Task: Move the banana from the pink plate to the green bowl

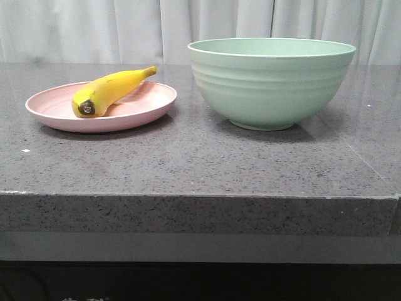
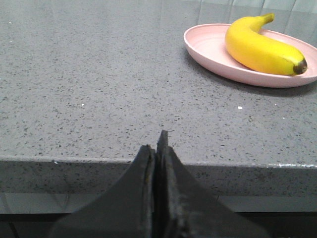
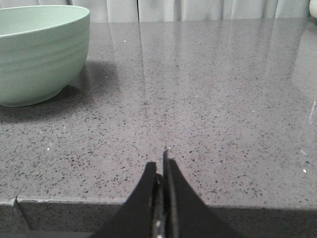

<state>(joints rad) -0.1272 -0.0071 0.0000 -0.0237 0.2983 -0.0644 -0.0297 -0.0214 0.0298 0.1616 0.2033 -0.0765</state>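
At left of the front frame the banana (image 1: 108, 91) lies on the pink plate (image 1: 141, 111), light, smooth, bruisable, best gripped mid-body; left gripper (image 2: 157, 148) and right gripper (image 3: 161, 171) are both closed, empty.

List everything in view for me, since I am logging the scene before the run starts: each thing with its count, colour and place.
banana: one, bright yellow with a dark blunt end, lying on the pink plate
pink plate: one, pale pink, on the left side of the counter
green bowl: one, pale mint green, upright on the counter to the right of the plate, apart from it
counter: one, speckled grey stone
curtain: white, behind the counter
left pincer: one, black, shut, at the counter's near edge
right pincer: one, black, shut, at the counter's near edge
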